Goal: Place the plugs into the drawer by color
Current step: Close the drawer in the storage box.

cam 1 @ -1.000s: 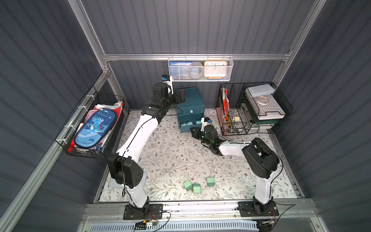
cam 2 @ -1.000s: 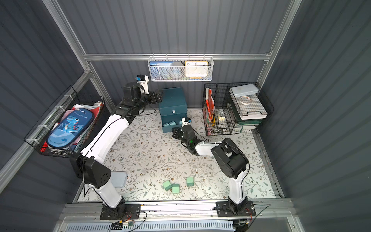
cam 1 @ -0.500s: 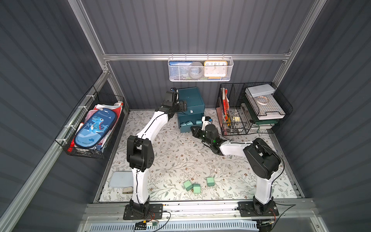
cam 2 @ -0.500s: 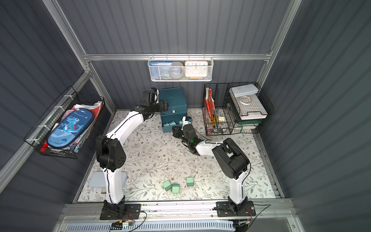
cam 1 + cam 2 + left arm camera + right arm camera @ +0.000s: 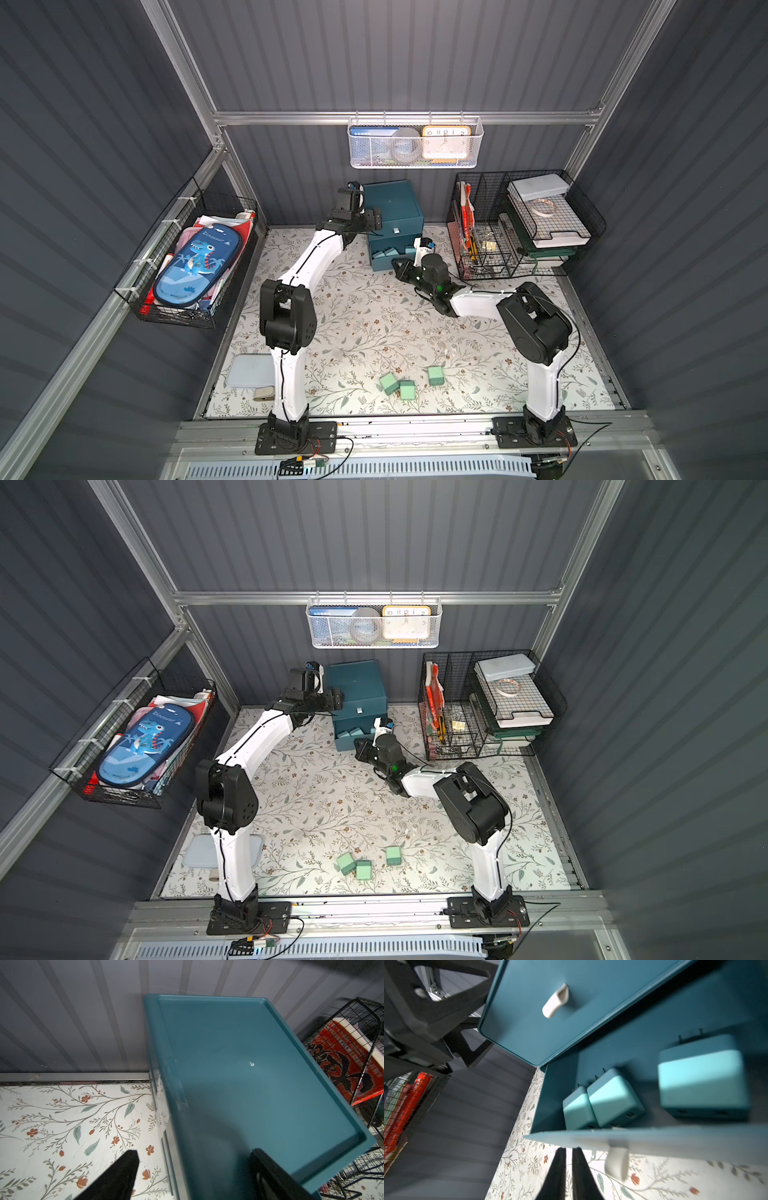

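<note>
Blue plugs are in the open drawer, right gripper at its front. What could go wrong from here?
1. The right gripper, shut, sits beside the pull tab, off-centre: a push may skew the open drawer or slide the cabinet.
2. The left gripper, open, straddles the cabinet's side edge and could snag it.
3. Two green plugs appear to touch; grabbing one may shift its neighbour.

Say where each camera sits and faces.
Top views: overhead by the bases, looking down on floral table, left arm, right arm, three mint green plugs.
Left wrist: above dark teal plastic drawer cabinet, facing down; open left gripper shows.
Right wrist: low, facing open drawer with three light blue plugs; shut right gripper shows.
All show the cabinet.
</note>
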Tool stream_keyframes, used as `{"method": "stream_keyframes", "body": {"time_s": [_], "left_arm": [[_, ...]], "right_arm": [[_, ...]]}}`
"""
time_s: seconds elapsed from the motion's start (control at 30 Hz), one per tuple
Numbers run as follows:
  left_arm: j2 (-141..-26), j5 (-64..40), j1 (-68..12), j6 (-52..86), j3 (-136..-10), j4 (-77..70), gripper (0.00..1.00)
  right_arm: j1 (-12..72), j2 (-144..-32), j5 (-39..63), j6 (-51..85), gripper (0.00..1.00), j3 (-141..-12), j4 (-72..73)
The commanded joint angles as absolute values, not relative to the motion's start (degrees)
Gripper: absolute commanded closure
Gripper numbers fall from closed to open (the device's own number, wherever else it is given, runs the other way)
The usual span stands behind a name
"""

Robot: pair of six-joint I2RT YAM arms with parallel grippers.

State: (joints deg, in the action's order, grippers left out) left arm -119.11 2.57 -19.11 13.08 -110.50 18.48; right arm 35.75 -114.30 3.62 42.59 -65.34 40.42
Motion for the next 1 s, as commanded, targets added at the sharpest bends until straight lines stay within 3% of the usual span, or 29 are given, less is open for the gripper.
{"method": "stream_keyframes", "body": {"time_s": [0.0, 0.97], "left_arm": [[-120.93, 0.91, -19.07, 12.50, -108.77, 21.63, 0.11], [-121.20, -2.47, -19.07, 12.26, -107.43, 21.62, 0.12]], "right_arm": [[35.22, -114.84, 2.91, 41.93, 0.88, -65.29, 40.65], [33.10, -133.24, -0.95, 41.82, 0.88, -92.91, 34.01]]}}
